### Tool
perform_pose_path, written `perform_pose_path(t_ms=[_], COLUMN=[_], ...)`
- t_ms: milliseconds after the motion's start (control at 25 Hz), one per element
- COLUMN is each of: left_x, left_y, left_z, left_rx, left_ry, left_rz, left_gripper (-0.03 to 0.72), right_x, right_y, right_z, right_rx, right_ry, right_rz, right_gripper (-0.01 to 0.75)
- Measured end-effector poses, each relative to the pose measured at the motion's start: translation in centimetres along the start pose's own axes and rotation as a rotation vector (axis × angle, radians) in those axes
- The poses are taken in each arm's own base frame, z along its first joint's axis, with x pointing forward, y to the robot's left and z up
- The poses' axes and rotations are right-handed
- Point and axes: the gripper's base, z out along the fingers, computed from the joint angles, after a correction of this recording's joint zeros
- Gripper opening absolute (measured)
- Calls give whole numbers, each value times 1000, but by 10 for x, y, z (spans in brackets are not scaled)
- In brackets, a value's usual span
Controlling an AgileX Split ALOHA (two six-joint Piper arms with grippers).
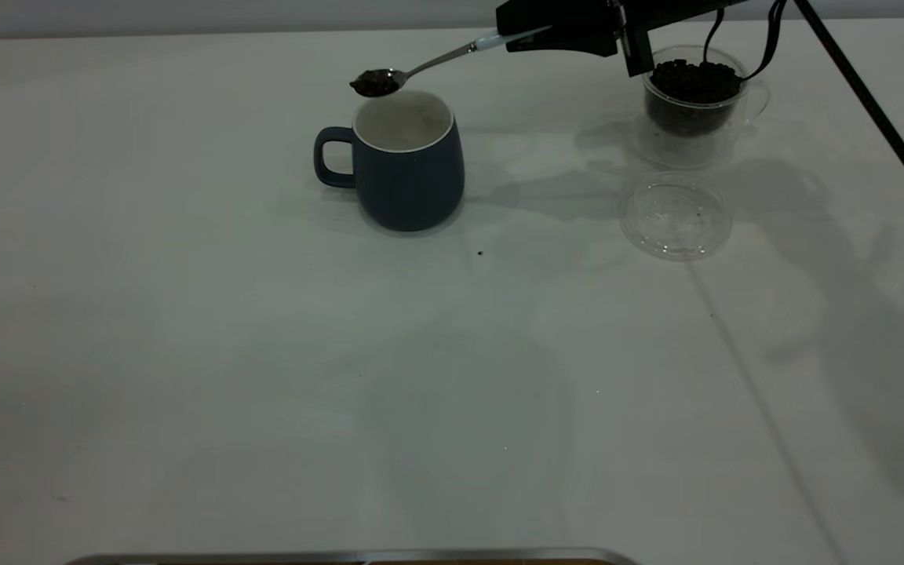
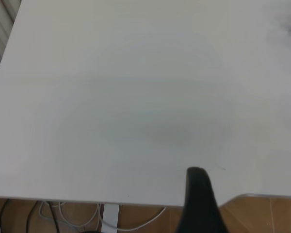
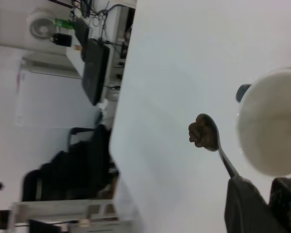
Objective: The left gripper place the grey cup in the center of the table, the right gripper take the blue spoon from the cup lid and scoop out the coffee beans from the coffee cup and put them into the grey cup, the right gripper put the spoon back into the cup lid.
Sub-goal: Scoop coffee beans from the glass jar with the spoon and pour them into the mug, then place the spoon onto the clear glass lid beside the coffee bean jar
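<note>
The right gripper (image 1: 540,35), jaws clamped on the blue spoon (image 1: 436,60) handle, holds its bowl of coffee beans (image 1: 374,82) out ahead just above the grey cup (image 1: 407,171) rim, coffee cup (image 1: 693,106) behind.

Matt ceramic grey cup (image 1: 409,169), shiny steel blue spoon (image 1: 421,69), clear glass coffee cup (image 1: 695,106).

Right pincer (image 1: 534,35): body cut off by the exterior view's upper edge; its hold on the blue spoon (image 1: 421,69) handle is hidden. Coffee cup (image 1: 695,106), directly beyond it: rim partly covered. Left pincer (image 2: 199,194): one dark finger visible, remainder cropped.
</note>
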Motion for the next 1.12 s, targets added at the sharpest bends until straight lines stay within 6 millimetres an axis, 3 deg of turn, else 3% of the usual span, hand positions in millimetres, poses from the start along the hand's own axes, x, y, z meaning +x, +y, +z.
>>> perform_pose_path(t_ms=[400, 560, 840, 1000, 1120], left_x=[0, 0, 0, 0, 0], left_y=[0, 0, 0, 0, 0], left_z=[0, 0, 0, 0, 0], left_rx=[0, 0, 0, 0, 0], left_ry=[0, 0, 0, 0, 0], left_rz=[0, 0, 0, 0, 2], left_gripper=[588, 588, 588, 588, 588], right_x=[-5, -10, -27, -35, -35], right_y=[-7, 8, 64, 111, 150], right_z=[0, -6, -33, -56, -86], right_rx=[104, 118, 155, 172, 167], right_ry=[-34, -18, 7, -2, 23], right_rz=[-300, -494, -739, -827, -883], right_gripper=[104, 104, 104, 104, 104])
